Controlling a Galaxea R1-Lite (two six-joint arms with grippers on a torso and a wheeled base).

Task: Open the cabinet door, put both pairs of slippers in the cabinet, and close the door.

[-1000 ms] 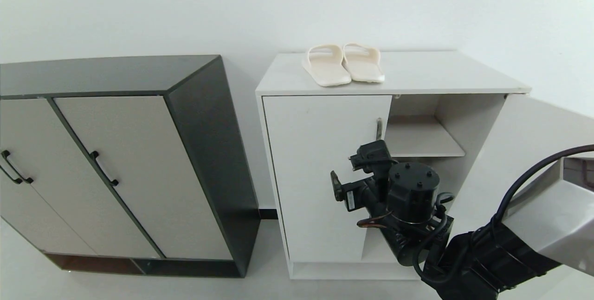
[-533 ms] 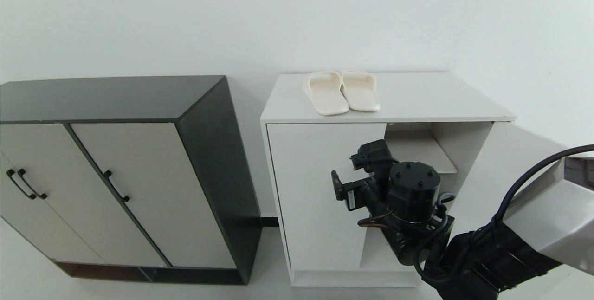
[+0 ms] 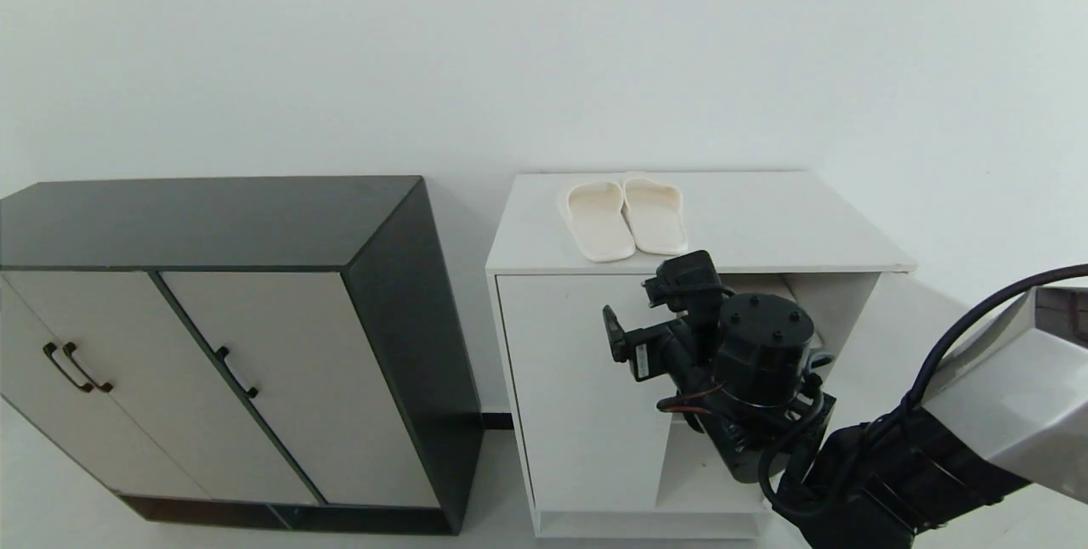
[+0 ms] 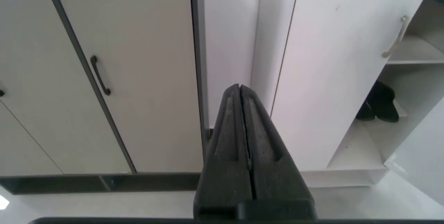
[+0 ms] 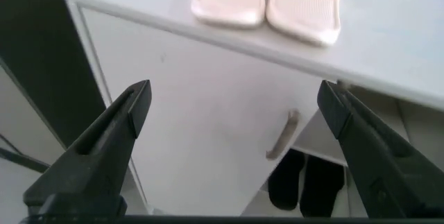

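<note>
— Jaws? Left jaws are pressed flat together on nothing. Right jaws are spread wide and empty, in front of the white cabinet (image 3: 765, 222).
— Slippers?
— The cream pair (image 3: 623, 217), smooth and moulded, lies side by side on the left part of its top. The black pair (image 4: 379, 104) sits dim and low in the open right half, beside the closed left door (image 3: 578, 379).
— Room?
— A plain white wall (image 3: 544, 48), a pale floor (image 3: 501, 489), and a dark cabinet (image 3: 212, 222) on the left.
</note>
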